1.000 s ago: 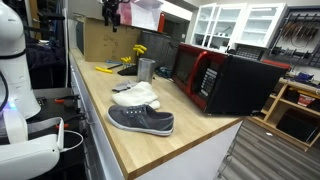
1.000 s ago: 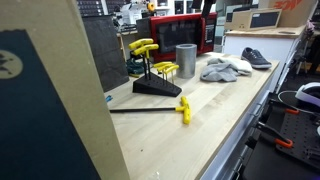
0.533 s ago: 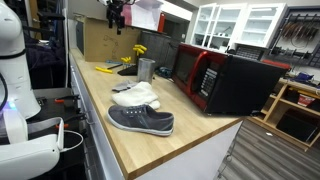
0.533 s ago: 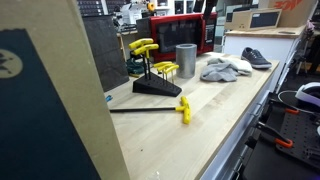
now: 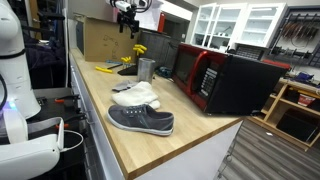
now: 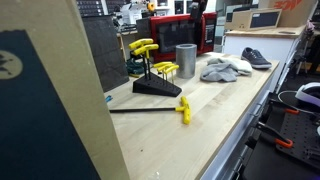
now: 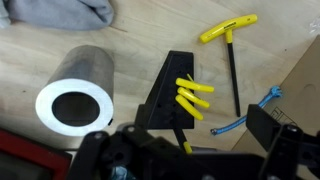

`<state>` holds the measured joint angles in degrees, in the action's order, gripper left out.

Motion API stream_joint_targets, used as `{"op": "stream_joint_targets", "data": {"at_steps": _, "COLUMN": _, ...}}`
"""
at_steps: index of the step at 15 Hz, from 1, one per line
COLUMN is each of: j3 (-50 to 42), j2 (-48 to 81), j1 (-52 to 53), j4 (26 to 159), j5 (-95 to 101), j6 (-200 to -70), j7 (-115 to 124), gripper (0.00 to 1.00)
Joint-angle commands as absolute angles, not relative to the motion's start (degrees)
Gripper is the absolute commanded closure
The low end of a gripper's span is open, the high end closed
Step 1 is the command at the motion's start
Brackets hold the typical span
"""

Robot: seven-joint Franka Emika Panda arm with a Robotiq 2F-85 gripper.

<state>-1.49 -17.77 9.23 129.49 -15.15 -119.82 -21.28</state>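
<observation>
In the wrist view a grey cloth (image 7: 60, 12) sits at the upper left. The metal cup (image 7: 75, 95) stands upright left of centre on the worktop (image 7: 130, 30). At centre is the black key stand (image 7: 165, 85) with yellow keys, its long axis running top to bottom. It lies almost straight beneath the end effector (image 7: 190, 150), which hangs well above it, jaws wide and empty. A loose T-handle key (image 7: 232, 60) lies at the upper right.

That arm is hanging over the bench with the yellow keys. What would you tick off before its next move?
1. Tool open and empty: ok, jaws wide apart.
2. Tool clear of the bench: ok, it hangs high over the key stand.
3. Yellow keys seated in the stand: ok.
4. Loose key apart from the stand: ok, flat beside it.
5. Metal cup upright, apart from the stand: ok.
6. Cup empty: cannot tell, inside is dark.
</observation>
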Motion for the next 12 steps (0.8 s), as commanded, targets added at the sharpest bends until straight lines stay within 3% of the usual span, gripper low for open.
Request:
{"op": "stream_joint_targets", "data": {"at_steps": 1, "j3": -0.4, "j2": -10.5, "j1": 9.2, "j4": 120.9, "j5": -13.0, "j6": -118.9, "j7": -25.2, "gripper": 0.0}}
{"op": "stream_joint_targets", "data": {"at_steps": 4, "j3": 0.9, "j2": -8.0, "j1": 8.7, "j4": 115.8, "j5": -10.7, "j6": -116.2, "j7": -25.5, "gripper": 0.0}}
{"op": "stream_joint_targets", "data": {"at_steps": 5, "j3": 1.1, "j2": -9.9, "j1": 8.5, "j4": 120.2, "j5": -12.1, "j6": -119.2, "j7": -24.6, "gripper": 0.0}}
{"op": "stream_joint_targets", "data": {"at_steps": 12, "j3": 1.6, "j2": -8.2, "j1": 8.3, "j4": 117.2, "j5": -11.6, "j6": -118.0, "j7": -24.6, "gripper": 0.0}}
